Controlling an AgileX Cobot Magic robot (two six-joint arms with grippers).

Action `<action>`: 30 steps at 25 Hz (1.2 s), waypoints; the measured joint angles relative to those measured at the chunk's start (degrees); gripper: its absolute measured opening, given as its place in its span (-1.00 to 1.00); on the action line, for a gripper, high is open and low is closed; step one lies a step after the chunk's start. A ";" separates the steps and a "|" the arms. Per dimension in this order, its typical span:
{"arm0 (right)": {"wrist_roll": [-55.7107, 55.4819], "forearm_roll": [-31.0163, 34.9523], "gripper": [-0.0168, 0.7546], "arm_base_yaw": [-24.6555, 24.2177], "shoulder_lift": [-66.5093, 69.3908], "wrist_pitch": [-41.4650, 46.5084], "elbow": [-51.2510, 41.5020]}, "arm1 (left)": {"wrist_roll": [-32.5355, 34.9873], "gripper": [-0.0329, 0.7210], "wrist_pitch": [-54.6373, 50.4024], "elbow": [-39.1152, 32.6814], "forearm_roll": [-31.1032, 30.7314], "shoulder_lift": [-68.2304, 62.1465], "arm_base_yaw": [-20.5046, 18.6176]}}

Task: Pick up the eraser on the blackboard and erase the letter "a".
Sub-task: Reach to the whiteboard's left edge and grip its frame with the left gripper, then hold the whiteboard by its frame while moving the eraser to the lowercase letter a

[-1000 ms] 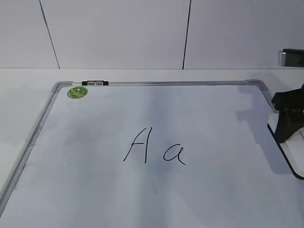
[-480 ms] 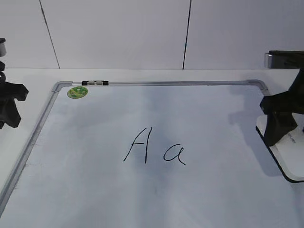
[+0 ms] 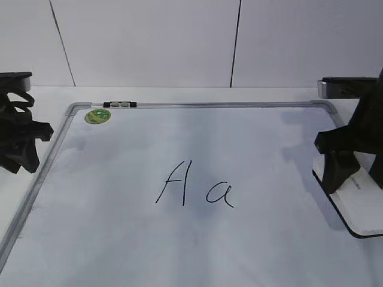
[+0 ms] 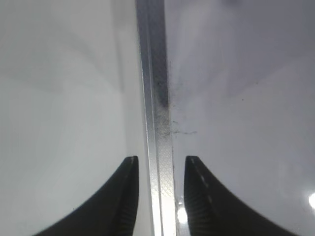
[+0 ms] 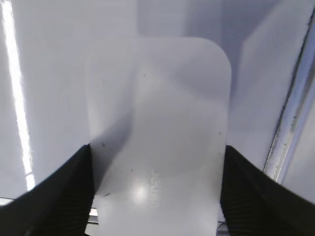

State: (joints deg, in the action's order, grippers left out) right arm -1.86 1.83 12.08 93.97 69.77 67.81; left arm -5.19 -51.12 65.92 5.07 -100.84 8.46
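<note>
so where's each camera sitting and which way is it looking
exterior: slanted down across the blackboard at both letters; left tool and right tool at its sides.
left wrist: looks down on the board's frame between its two fingers.
right wrist: looks down on the eraser between its fingers.
shared: exterior and right wrist both show the eraser.

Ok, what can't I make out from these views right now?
- Exterior view: the eraser's right side is cut off by the edge, its far end hidden behind the right hand.
- Right wrist view: whether the pads touch the eraser; its grey print is blurred.
- Left wrist view: the left hand straddles the blackboard's frame; contact unclear.
</note>
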 joint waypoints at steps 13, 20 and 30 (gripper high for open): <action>0.10 0.27 0.43 0.36 0.58 0.00 0.00 | -0.23 -0.28 2.75 0.64 -0.40 -4.92 -1.00; 0.21 0.27 0.43 0.49 0.58 0.00 0.00 | -0.43 -0.28 3.02 0.64 -0.49 -6.29 -1.34; 0.42 0.80 0.43 0.49 0.58 0.00 0.00 | -0.56 -0.28 3.44 0.64 -0.49 -6.77 -1.34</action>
State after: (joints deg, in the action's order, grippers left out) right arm -1.44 2.63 12.58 94.54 69.77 67.81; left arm -5.75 -47.67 66.56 4.58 -107.61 7.13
